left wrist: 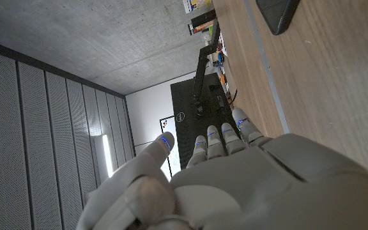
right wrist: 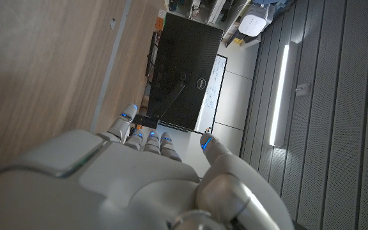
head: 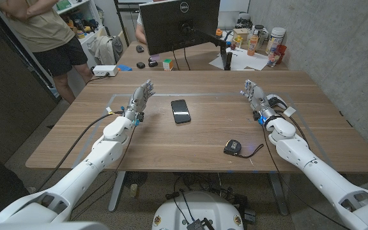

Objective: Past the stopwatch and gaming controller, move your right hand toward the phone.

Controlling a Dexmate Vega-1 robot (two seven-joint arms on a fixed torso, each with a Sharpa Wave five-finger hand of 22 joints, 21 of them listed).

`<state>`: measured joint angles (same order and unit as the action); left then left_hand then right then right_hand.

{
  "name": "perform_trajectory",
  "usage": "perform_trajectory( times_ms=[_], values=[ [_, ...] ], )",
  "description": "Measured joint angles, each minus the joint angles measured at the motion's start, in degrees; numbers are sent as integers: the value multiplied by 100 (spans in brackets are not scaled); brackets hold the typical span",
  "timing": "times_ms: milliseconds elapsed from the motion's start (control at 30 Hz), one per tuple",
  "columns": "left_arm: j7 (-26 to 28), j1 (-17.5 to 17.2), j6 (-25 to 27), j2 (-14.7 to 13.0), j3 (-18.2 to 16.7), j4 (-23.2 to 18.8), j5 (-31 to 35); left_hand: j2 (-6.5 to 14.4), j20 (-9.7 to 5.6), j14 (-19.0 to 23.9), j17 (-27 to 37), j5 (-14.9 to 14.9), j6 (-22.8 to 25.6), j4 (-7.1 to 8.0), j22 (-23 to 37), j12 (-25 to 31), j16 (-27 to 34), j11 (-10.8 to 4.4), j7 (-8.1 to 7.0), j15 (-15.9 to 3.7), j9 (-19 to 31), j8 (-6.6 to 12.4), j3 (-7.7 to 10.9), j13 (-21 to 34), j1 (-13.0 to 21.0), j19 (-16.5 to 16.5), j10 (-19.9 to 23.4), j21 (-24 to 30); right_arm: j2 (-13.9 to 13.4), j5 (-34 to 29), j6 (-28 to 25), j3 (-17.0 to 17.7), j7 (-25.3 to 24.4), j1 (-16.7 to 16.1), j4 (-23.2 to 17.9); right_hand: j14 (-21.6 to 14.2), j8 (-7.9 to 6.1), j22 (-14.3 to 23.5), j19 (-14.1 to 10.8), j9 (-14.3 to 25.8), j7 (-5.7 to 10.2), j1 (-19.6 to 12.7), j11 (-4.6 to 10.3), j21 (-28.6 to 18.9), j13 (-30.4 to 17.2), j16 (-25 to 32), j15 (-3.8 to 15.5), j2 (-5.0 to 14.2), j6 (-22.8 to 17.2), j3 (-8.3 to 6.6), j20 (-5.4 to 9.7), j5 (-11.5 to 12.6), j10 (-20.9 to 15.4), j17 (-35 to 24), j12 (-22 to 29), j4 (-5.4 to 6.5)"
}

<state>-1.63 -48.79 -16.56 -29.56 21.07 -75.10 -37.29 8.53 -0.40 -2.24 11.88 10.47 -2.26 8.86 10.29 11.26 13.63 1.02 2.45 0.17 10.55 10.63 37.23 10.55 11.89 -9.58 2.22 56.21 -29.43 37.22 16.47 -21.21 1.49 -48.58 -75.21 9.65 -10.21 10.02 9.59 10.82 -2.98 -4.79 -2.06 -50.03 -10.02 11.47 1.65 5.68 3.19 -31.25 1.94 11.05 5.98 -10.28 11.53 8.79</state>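
Wooden table (head: 190, 137) in an office, Dell monitor (head: 179, 24) at the far edge, a person (head: 43, 32) standing far left. Phone (head: 180, 110) lies face up mid-table, just beside the left hand (head: 140, 99). Right hand (head: 255, 96) stands on the right side, well apart from the phone, fingers apart and extended, holding nothing; left hand likewise empty. Small black stopwatch-like object (head: 233, 147) sits near the front. Gaming controller visible beside the right hand. Reach looks not yet begun; next, right hand needs to sweep leftward across to the phone.
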Motion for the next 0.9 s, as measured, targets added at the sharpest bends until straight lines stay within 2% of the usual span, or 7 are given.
perform_trajectory(
  times_ms=[367,467,500,667,733,800,900],
  values=[
    [-3,-7,3,-1,-2,-3,-23,0,0,0,0,0,0,7,-1,0,2,0,0,0,-1,0,7,-1,0,0,0,80,-11,-22,-13,0,-55,-20,-38,10,-23,0,0,-1,-45,0,-23,-21,1,23,-13,0,-46,0,0,0,-24,-27,31,0],
    [-3,-5,3,-2,-3,0,-23,0,0,0,-1,0,0,7,-1,0,2,0,0,0,-1,0,7,-1,0,1,-1,80,-11,-37,-13,0,-90,-20,-38,-121,-43,-1,0,-1,-125,41,-139,-67,1,90,-211,36,-131,130,0,-25,-141,-27,67,7],
    [-12,-3,13,-2,-3,2,-24,0,0,0,-1,0,0,7,-1,0,2,0,0,0,-1,0,7,-1,0,1,-1,80,1,-46,-13,0,-114,-30,-38,-181,-43,-1,40,2,-125,103,-169,-67,1,118,-303,3,-186,205,-45,-28,-175,-27,67,5],
    [-18,12,29,-2,-3,6,-24,0,0,1,-1,0,0,7,-1,0,2,0,0,1,-1,0,7,-1,0,1,0,80,1,-150,-14,-2,-288,-73,-110,-459,-89,-1,33,26,125,199,-81,-66,1,199,-664,-63,-435,424,-704,-28,-376,-26,105,-105],
    [-18,14,29,-3,-2,7,-24,0,0,1,-1,0,0,7,-1,0,2,0,0,1,-1,0,7,-1,0,1,-1,80,1,-205,-23,-2,-365,-73,-110,-552,-88,-1,30,26,140,198,-145,-48,1,199,-749,-62,-458,492,-918,-28,-479,-18,118,-173],
    [-20,18,38,-4,0,7,-24,0,0,1,-1,0,0,7,-1,0,1,0,0,1,-1,0,7,-1,0,1,-1,80,-40,-333,-60,-26,-535,-153,-301,-642,-88,-1,30,26,145,198,-162,-17,1,199,-801,-62,-495,559,-1080,-28,-587,-10,156,-240],
    [-26,25,43,-4,4,7,-23,0,0,1,-1,0,0,7,-1,0,1,0,0,1,-1,0,7,-2,0,1,-1,80,-81,-517,-123,-57,-765,-213,-474,-691,-88,-1,50,26,168,198,-170,3,1,199,-850,-62,-518,621,-1178,-28,-647,-10,155,-302]
  ],
)
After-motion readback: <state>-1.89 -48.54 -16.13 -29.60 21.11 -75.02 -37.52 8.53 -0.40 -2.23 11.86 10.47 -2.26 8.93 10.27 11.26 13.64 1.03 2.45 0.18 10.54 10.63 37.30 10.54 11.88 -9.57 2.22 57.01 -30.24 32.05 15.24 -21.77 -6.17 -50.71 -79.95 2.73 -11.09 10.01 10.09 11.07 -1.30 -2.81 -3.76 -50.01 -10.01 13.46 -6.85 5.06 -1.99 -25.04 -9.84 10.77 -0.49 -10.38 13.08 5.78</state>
